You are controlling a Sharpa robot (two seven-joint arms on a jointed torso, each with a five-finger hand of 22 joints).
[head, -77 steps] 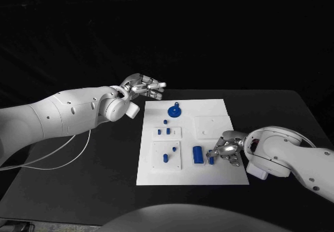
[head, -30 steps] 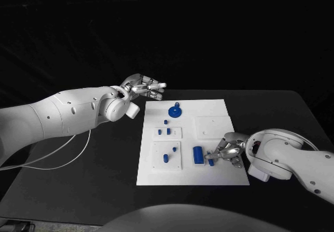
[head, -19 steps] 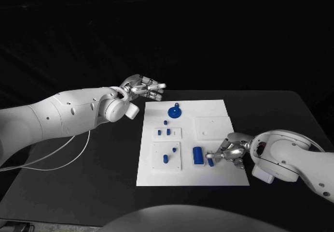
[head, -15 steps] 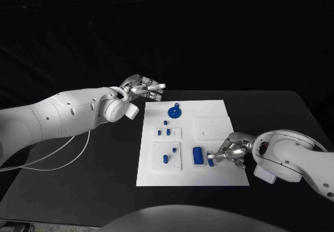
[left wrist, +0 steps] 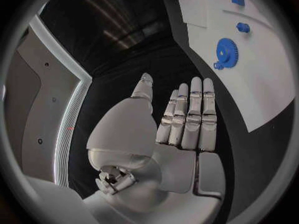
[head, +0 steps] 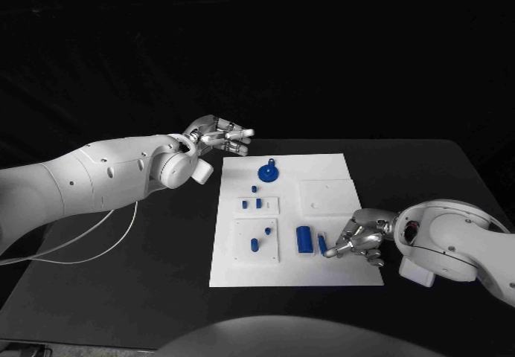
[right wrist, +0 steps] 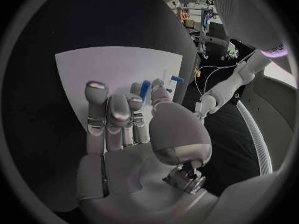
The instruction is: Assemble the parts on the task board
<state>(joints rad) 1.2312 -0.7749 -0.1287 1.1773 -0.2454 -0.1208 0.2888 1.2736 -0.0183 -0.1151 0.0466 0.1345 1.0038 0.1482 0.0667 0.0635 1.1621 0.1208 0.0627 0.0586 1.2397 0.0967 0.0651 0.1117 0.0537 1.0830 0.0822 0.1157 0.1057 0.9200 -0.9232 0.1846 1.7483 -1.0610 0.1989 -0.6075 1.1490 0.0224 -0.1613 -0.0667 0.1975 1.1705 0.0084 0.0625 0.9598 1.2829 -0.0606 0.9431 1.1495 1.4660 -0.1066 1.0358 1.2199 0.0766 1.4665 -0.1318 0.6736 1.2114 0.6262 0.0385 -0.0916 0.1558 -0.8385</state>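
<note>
The white task board (head: 335, 178) lies mid-table. At its front right, my right hand (head: 362, 239) hovers closed and empty; just beyond its thumb tip lies a short blue peg (head: 323, 242). A thicker blue cylinder (head: 304, 239) lies just left of it. A blue gear (head: 267, 173) sits near the board's far edge, also seen as the gear (left wrist: 225, 50) beyond my left palm. Small blue pieces (head: 255, 243) stand in the left-hand plates. My left hand (head: 221, 136) hovers off the board's far left corner, fingers close together and holding nothing.
A raised white square plate (head: 327, 195) sits on the board's right half. A thin white cable (head: 102, 236) loops over the black table at the left. Bare black tabletop (head: 129, 297) surrounds the board.
My right hand has risen slightly, and its fingers have stayed closed. The left hand has stayed in place.
</note>
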